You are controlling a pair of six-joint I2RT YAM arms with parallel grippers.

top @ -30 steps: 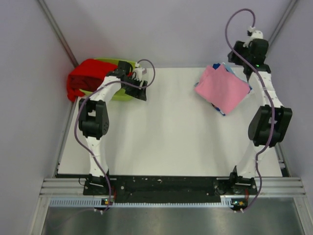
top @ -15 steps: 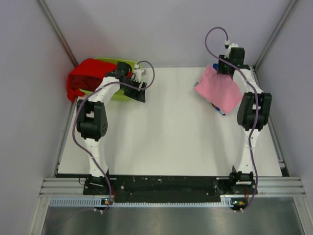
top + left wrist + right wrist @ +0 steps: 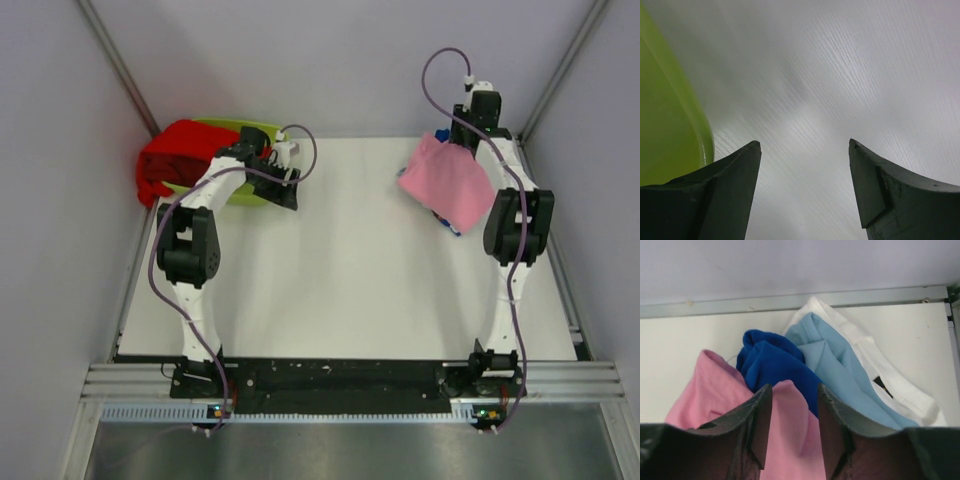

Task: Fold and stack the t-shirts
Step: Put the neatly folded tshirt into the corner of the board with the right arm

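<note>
The white table is filling most of the top view. The pink shirt is lying at upper right of that view as a folded pad, covering the stack beneath it. The right wrist view is showing a royal blue shirt, a light blue garment and a white one fanning out under it. The red shirt is sitting bunched at upper left, spilling over the lime-green tray. The right gripper is closing on a raised ridge of pink cloth at the stack's far edge, its jaws standing narrowly apart. The left gripper is hovering wide open and holding nothing, just beside the tray. The step in hand looks like settling the pink shirt on the stack. Next the red shirt is likely needing to be pulled onto open table for folding.
</note>
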